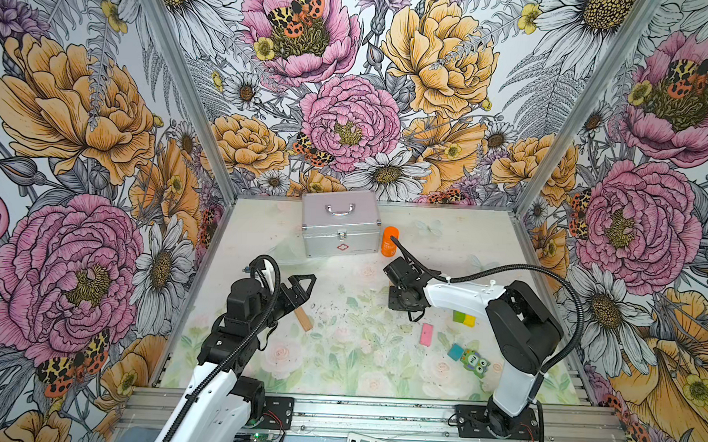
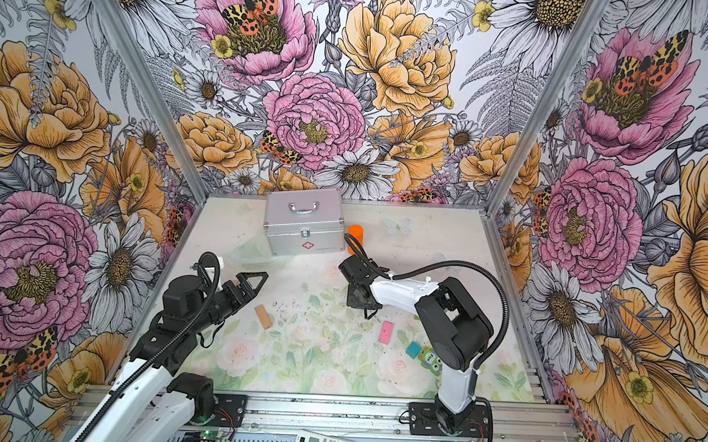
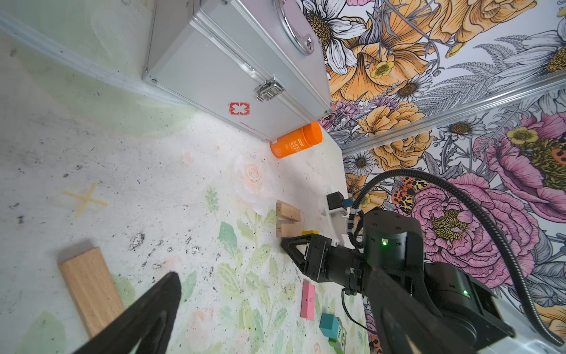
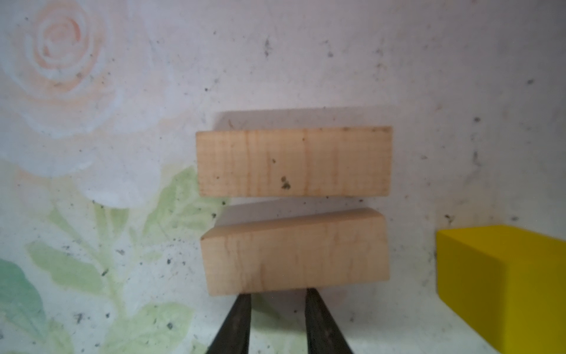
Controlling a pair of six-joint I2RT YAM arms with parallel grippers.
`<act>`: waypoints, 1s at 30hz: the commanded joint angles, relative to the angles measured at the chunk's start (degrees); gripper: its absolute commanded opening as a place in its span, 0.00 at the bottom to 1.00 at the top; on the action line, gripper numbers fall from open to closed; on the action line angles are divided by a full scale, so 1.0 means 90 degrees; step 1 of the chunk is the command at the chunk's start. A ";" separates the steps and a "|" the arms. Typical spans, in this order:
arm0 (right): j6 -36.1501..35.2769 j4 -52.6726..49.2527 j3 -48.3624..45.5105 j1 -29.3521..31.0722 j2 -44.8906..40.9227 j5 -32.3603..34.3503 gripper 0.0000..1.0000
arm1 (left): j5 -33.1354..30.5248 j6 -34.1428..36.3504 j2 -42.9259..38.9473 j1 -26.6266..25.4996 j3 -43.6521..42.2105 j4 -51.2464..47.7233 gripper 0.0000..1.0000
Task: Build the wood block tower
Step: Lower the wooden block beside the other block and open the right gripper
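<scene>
Right gripper (image 4: 278, 294) part shut by nearer tan plank (image 4: 294, 251), bench (image 1: 335, 381) centre; second tan plank (image 4: 294, 162) just beside, not touching. Left gripper (image 1: 303, 284) spread wide near third tan plank (image 1: 303, 320), left of centre.

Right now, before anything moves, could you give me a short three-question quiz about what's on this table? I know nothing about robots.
1. True or false: the orange cylindrical bottle lies on top of the silver metal case.
2. The left hand is: A) open and empty; B) shut on a block; C) out of sight.
3. How many tan wooden planks show just ahead of the right hand in its wrist view?
Key: 1 false, it stands upright beside the case; 2 A; 3 two.
</scene>
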 commanded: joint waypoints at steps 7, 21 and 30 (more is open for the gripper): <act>-0.0097 -0.0022 0.0290 -0.0103 0.0285 0.0055 0.32 | -0.0108 0.0147 0.0095 -0.0039 0.0240 0.0083 0.97; -0.0241 -0.0129 0.0403 -0.0154 0.0368 0.0080 0.32 | -0.0081 0.0176 0.0119 -0.0042 0.0221 0.0127 0.97; -0.0253 -0.0129 0.0414 -0.0184 0.0431 0.0030 0.34 | -0.0153 0.0176 0.0066 -0.0042 0.0205 0.0048 0.99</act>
